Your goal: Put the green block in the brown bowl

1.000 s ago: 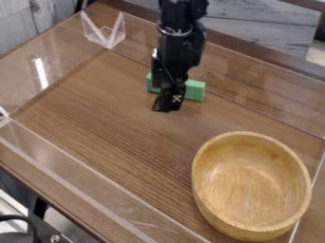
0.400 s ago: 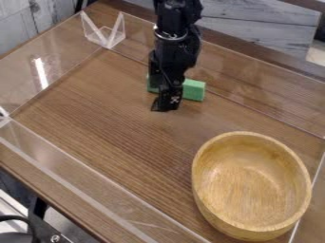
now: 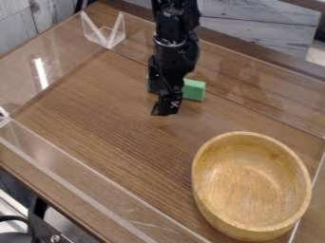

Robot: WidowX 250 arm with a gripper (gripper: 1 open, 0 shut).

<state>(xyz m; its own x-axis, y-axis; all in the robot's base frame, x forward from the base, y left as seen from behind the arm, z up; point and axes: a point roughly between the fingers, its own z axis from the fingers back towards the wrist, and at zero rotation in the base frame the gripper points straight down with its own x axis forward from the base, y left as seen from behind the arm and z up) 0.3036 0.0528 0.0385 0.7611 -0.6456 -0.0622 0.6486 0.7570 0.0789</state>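
A small bright green block [image 3: 193, 90] lies on the wooden table behind the middle, partly hidden by the black arm. My gripper [image 3: 166, 100] points straight down just in front of the block's left end, its dark fingers [image 3: 164, 104] reaching to the table surface. The jaws stand open, and I cannot tell whether they touch the block. The brown bowl [image 3: 253, 183] is a large round light wooden bowl at the front right, hollow and with nothing in it, well apart from the gripper.
Low clear plastic walls run around the table [image 3: 102, 123]. A clear folded plastic stand [image 3: 103, 30] sits at the back left. Grey surfaces lie behind the back edge.
The gripper has sunk slightly and shifted a little left in front of the block. Block and bowl have not moved.
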